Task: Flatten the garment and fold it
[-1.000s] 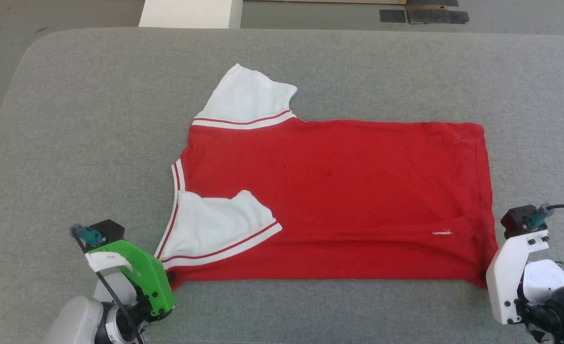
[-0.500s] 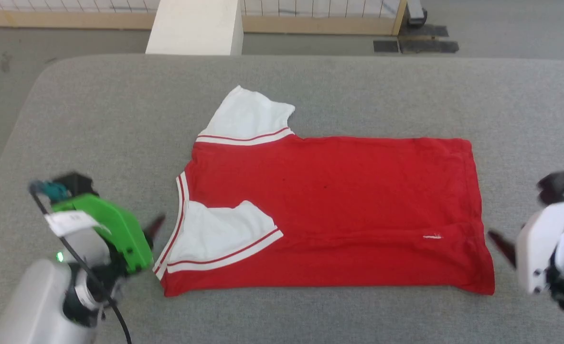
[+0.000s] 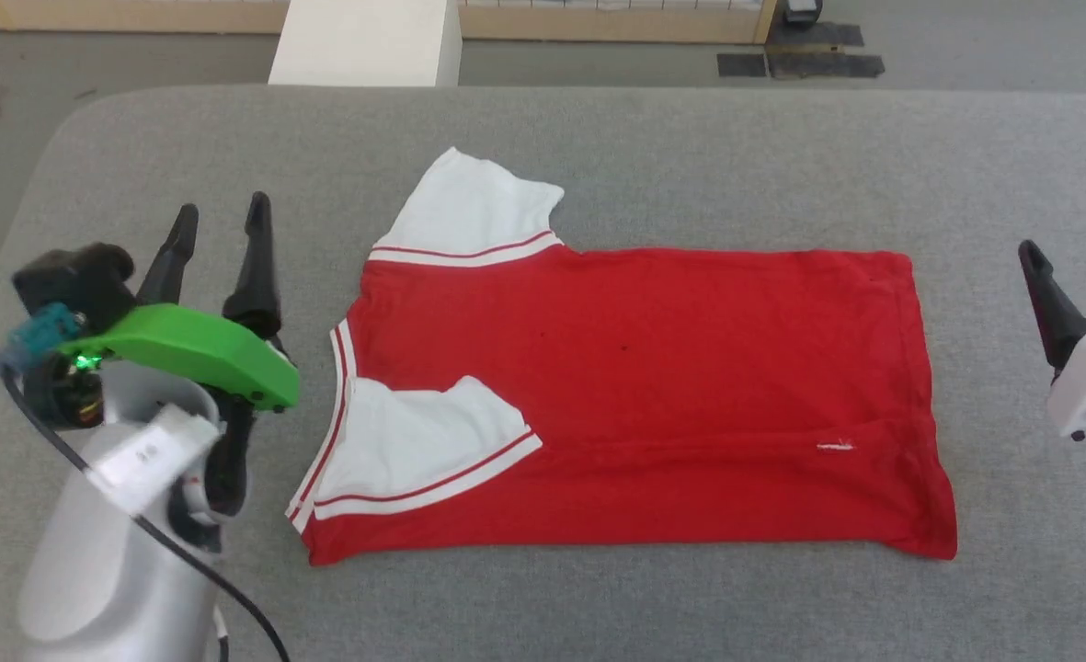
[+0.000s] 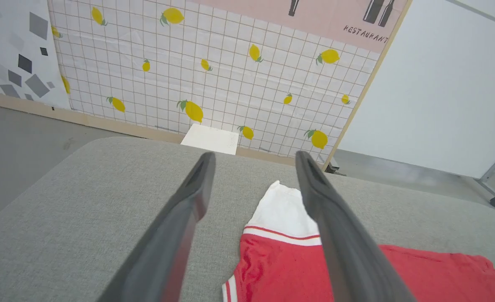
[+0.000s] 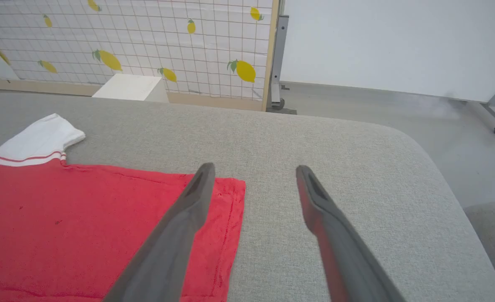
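The garment [image 3: 634, 395] lies flat on the grey padded table [image 3: 598, 147], collar to the left, hem to the right. Its near edge is folded over, so one white sleeve [image 3: 414, 441] rests on the red body; the other white sleeve [image 3: 469, 207] sticks out at the far side. My left gripper [image 3: 221, 211] hovers left of the collar, open and empty. My right gripper [image 3: 1071, 248] hangs beyond the hem at the right edge, open and empty. The garment [image 4: 314, 268] shows between and past the left gripper [image 4: 253, 157] in its wrist view. The hem corner [image 5: 226, 197] lies to the left of the right gripper [image 5: 253, 170].
A white block [image 3: 363, 41] stands on the floor behind the table, before a wooden baseboard. A lemon-patterned wall panel [image 4: 213, 71] and a white wall [image 5: 390, 42] rise beyond. The table's rounded right corner [image 5: 419, 147] drops off to grey floor.
Both grippers let go of the near corners of the garment, opened, and rose away outward. The garment stays flat where it was laid. The head camera shifted.
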Robot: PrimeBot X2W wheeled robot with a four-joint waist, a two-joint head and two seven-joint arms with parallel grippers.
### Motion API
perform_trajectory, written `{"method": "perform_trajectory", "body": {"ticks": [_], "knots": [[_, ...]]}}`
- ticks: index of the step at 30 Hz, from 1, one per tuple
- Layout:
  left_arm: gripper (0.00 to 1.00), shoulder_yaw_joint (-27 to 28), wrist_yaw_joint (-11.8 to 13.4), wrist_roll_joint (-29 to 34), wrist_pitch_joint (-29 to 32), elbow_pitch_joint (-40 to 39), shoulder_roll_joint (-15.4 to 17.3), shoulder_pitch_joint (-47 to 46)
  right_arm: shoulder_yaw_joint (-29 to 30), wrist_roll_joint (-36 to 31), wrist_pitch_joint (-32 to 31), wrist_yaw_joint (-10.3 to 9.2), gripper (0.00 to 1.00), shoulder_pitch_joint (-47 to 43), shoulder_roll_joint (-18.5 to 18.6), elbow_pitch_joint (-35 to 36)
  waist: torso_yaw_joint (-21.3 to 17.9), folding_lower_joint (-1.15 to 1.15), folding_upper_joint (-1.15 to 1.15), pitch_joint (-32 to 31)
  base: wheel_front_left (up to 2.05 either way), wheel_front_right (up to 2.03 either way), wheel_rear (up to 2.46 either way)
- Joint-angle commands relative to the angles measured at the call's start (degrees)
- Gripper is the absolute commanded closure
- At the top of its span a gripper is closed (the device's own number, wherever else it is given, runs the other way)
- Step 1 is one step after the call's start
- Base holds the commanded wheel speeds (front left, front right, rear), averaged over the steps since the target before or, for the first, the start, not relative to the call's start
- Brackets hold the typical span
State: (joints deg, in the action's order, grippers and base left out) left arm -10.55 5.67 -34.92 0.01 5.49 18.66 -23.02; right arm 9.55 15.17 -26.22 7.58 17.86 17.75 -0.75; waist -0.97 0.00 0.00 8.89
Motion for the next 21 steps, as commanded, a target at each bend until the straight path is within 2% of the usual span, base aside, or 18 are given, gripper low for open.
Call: {"method": "perform_trajectory", "body": {"ticks": [1, 6, 11, 16, 21], "knots": [[0.00, -0.27, -1.01, 1.12, -3.30, 1.52, -0.80, -1.19, 0.17, -0.73, 2.61, -0.09, 0.00, 1.14, -0.39, -0.85, 0.33, 0.00, 0.00, 1.18, 0.00, 0.00, 0.00], [0.00, -1.43, -3.09, 2.90, -10.44, 7.61, -2.40, -3.38, 0.12, -1.98, 10.12, -0.09, 0.00, 2.15, -0.64, -4.13, 0.57, 0.00, 0.00, 3.03, 0.00, 0.00, 0.00], [0.00, -1.94, -4.16, 3.67, -12.83, 11.86, -3.47, -6.06, -0.35, -2.05, 13.89, -0.09, 0.00, 3.28, -0.80, -6.41, 0.52, 0.00, 0.00, 5.03, 0.00, 0.00, 0.00], [0.00, -2.78, -4.88, 4.59, -13.10, 14.44, -3.70, -9.98, -0.75, -1.55, 15.53, -0.09, 0.00, 4.86, -0.85, -6.60, 0.40, 0.00, 0.00, 8.09, 0.00, 0.00, 0.00], [0.00, -4.96, -6.41, 5.62, -8.96, 18.00, -3.68, -19.51, -1.15, -0.80, 15.34, -0.09, 0.00, 6.77, -0.18, -4.76, 0.59, 0.00, 0.00, 13.20, 0.00, 0.00, 0.00]]}}
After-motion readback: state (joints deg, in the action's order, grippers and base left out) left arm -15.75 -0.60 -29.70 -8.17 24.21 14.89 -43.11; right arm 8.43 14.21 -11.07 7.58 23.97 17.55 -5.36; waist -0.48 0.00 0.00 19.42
